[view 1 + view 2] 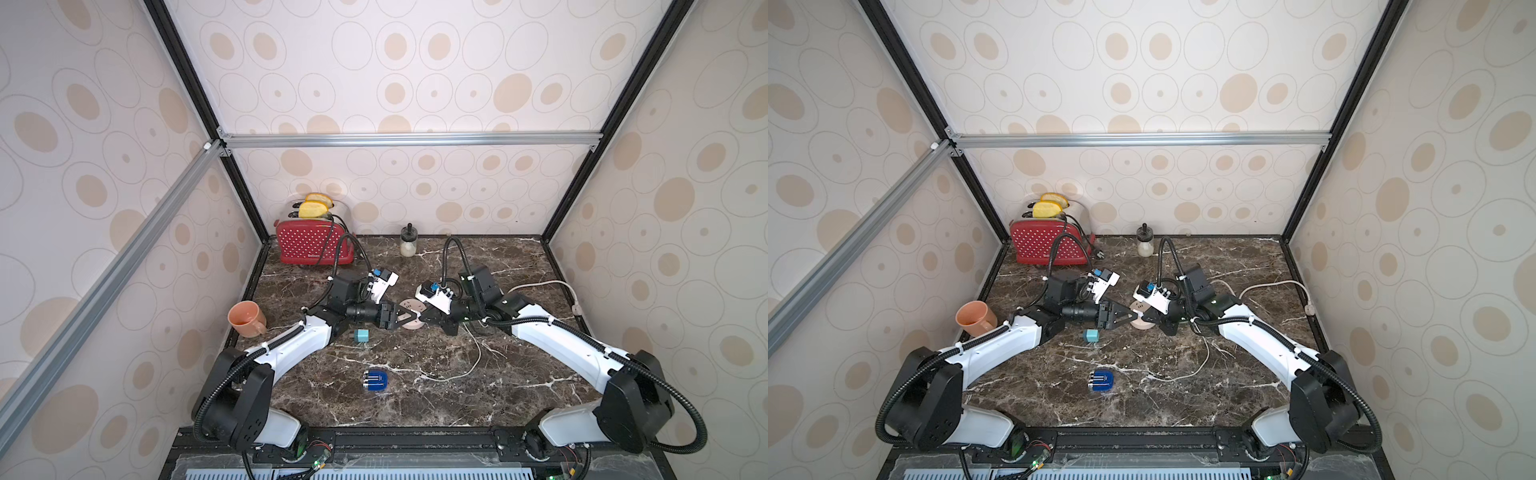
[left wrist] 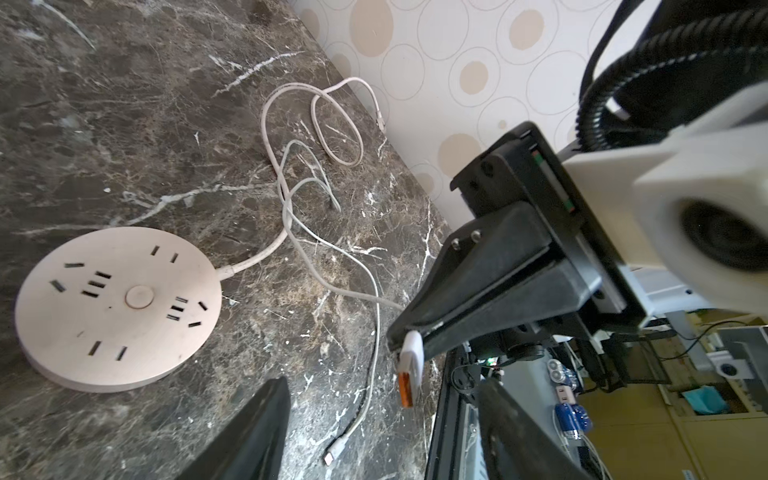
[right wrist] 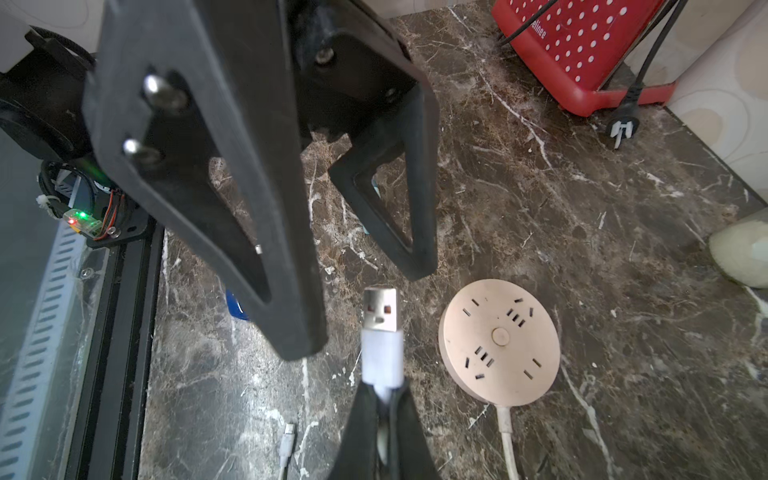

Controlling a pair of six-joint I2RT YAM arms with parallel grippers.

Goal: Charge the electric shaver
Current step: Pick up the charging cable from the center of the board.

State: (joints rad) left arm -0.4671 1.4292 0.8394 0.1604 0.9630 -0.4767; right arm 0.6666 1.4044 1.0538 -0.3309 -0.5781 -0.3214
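The electric shaver (image 1: pixel 375 381) (image 1: pixel 1101 382), glossy dark blue with pale stripes, lies flat near the table's front centre, untouched; only a blue sliver of the shaver (image 3: pixel 237 305) shows in the right wrist view. My right gripper (image 3: pixel 382 395) (image 1: pixel 419 319) is shut on the white USB plug (image 3: pixel 380 328) (image 2: pixel 411 365) of a thin white cable, held above the marble beside the round pink power strip (image 2: pixel 116 307) (image 3: pixel 498 340). My left gripper (image 2: pixel 382 419) (image 1: pixel 404 318) faces it, open, with its fingers (image 3: pixel 291 270) on either side of the plug and apart from it.
A teal cube adapter (image 1: pixel 362 335) (image 1: pixel 1092 336) sits under the left wrist. The cable's small free end (image 2: pixel 331 455) (image 3: pixel 288 440) lies on the marble. At the back stand a red toaster (image 1: pixel 311 245) and a glass jar (image 1: pixel 408 242); an orange mug (image 1: pixel 246 318) is at the left edge.
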